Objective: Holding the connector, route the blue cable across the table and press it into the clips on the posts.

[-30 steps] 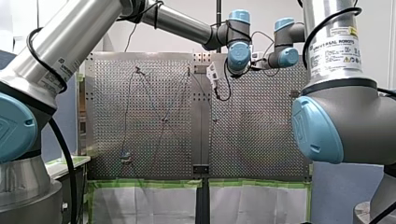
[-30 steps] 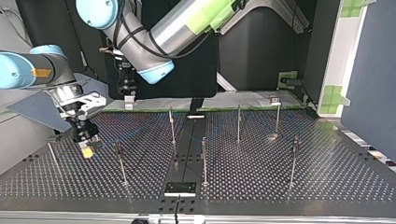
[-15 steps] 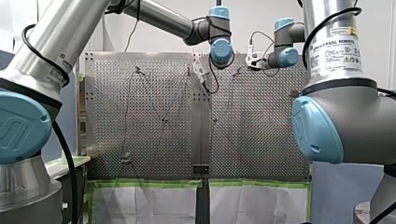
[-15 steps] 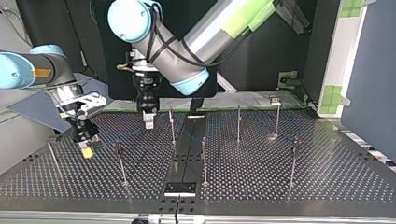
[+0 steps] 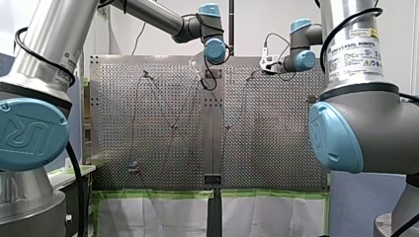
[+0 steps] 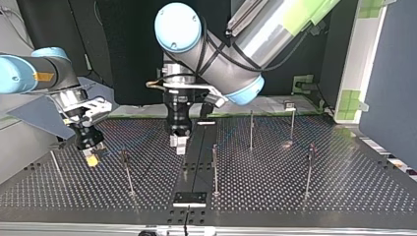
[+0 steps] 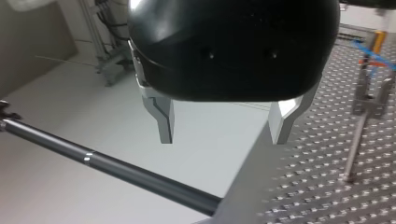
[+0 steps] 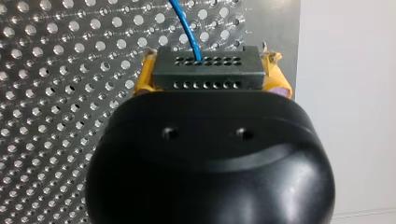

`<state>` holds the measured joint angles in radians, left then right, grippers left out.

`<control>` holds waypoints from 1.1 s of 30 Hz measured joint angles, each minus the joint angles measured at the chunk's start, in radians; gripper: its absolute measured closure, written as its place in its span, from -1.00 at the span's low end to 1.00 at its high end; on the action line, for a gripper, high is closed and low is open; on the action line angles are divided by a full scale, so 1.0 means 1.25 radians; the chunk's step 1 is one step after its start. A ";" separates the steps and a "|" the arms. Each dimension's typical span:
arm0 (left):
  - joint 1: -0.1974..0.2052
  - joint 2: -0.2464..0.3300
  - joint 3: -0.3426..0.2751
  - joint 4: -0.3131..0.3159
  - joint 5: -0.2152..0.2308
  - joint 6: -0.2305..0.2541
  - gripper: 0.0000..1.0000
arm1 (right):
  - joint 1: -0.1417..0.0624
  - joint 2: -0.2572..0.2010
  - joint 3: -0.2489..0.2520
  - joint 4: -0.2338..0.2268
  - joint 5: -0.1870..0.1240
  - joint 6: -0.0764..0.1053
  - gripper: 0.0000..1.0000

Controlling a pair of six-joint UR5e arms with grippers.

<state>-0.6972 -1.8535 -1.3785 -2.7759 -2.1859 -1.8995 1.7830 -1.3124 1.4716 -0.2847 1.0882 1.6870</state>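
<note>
On the perforated tabletop (image 6: 344,189), seen in the top view, the right arm's jaws are found low over the surface near the edge at that view's left, about midway between the far and near edges. A thin post (image 6: 54,164) stands between them and that edge, and another post (image 6: 127,169) stands just toward the middle, so little free room is left on either side. The jaws are closed on the connector (image 8: 208,70), which is clamped between the yellow pads (image 8: 142,79).

Further right, the left arm's jaws hang above the dark strip (image 6: 196,164) that runs down the middle of the tabletop from the far edge to the near one. In the left wrist view the metal fingers (image 7: 163,122) are seen set wide apart with nothing between them. A dark post (image 7: 116,170) slants under them and meets the tabletop at its edge, beyond which a pale surface lies.

Toward the edge at the top view's right, the remaining posts (image 6: 310,167) stand well apart, and wide bare stretches of perforated surface are left between them.

The connector is shown in the right wrist view as a dark rectangular block with two rows of small round holes. The blue cable (image 8: 187,25) leaves it at the upper row and curves away ahead of the jaws over the perforated surface. In the left wrist view a blurred stretch of blue cable (image 7: 373,52) is seen at the head of a distant post beside the jaws.
</note>
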 joint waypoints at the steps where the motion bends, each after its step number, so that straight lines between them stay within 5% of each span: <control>1: 0.001 0.006 -0.007 0.006 0.000 0.001 -1.00 | 0.000 0.000 0.000 0.000 0.000 0.000 1.00; 14: -0.001 0.091 -0.091 0.091 0.003 0.007 -1.00 | 0.000 0.000 0.000 0.000 0.000 0.000 1.00; 21: 0.008 0.137 -0.138 0.138 0.023 -0.022 -1.00 | 0.000 0.000 0.000 0.000 0.000 0.000 1.00; 33: 0.027 0.125 -0.223 0.223 0.018 -0.031 -1.00 | 0.000 0.000 0.000 0.000 0.000 0.000 1.00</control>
<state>-0.6637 -1.6971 -1.6571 -2.4971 -2.1635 -1.9387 1.7830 -1.3124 1.4716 -0.2846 1.0882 1.6870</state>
